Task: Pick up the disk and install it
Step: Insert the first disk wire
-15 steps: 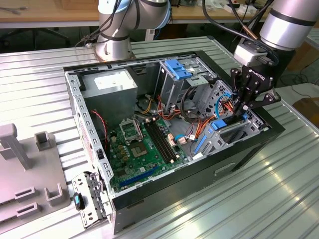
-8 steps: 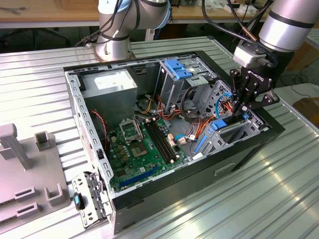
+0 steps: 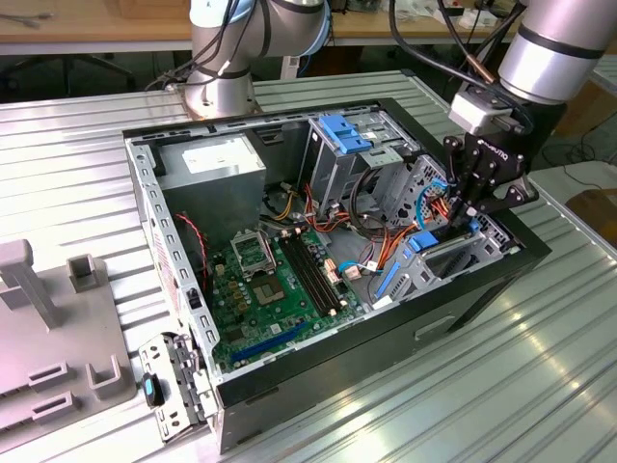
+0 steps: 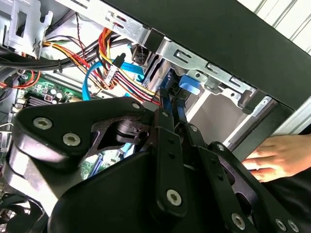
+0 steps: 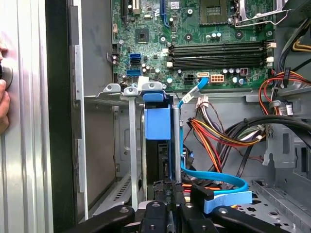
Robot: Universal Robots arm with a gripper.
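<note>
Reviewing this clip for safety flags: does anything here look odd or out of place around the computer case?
Yes: a person's hand is in view beyond the computer case, not touching it. In the first wrist view fingers also show at the picture's left edge. Inside, the disk stands upright in its bay; nothing looks spilled or broken.

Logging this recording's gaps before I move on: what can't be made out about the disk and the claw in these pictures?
- Blue-framed dark grey disk: in the first wrist view its lower part is hidden behind the black claw.
- The claw's fingertips: in the second wrist view the grip is masked by its own black linkage.
- Exterior view: the claw dips into the grey metal drive cage, so seating depth is unreadable.
</note>
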